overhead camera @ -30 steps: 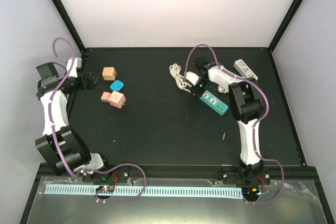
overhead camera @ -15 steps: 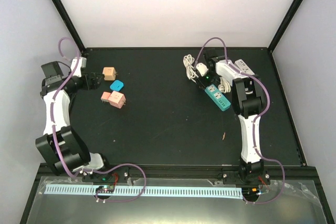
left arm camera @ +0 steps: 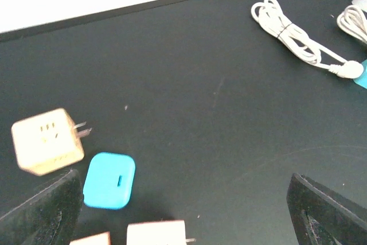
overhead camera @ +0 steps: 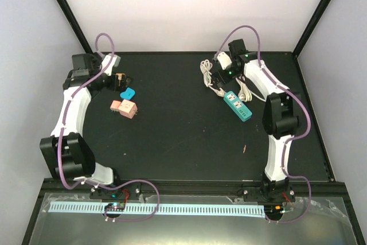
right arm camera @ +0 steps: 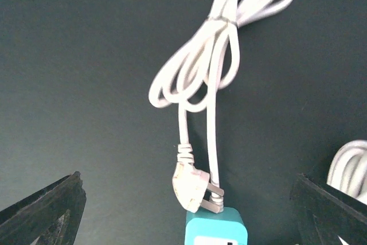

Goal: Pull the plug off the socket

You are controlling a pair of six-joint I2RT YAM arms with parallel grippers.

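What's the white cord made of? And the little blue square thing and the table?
White cord: likely soft rubbery plastic, since it bends into loops; smooth. Blue square thing: probably hard plastic, smooth with rounded corners. Table: dark, matte, faintly scuffed; material unclear.

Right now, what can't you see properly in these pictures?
- Right wrist view: the teal power strip runs off the bottom edge; only its end shows.
- Left wrist view: the pink adapters are cut by the bottom edge.
- Top view: the beige cube adapter is mostly hidden under the left arm.
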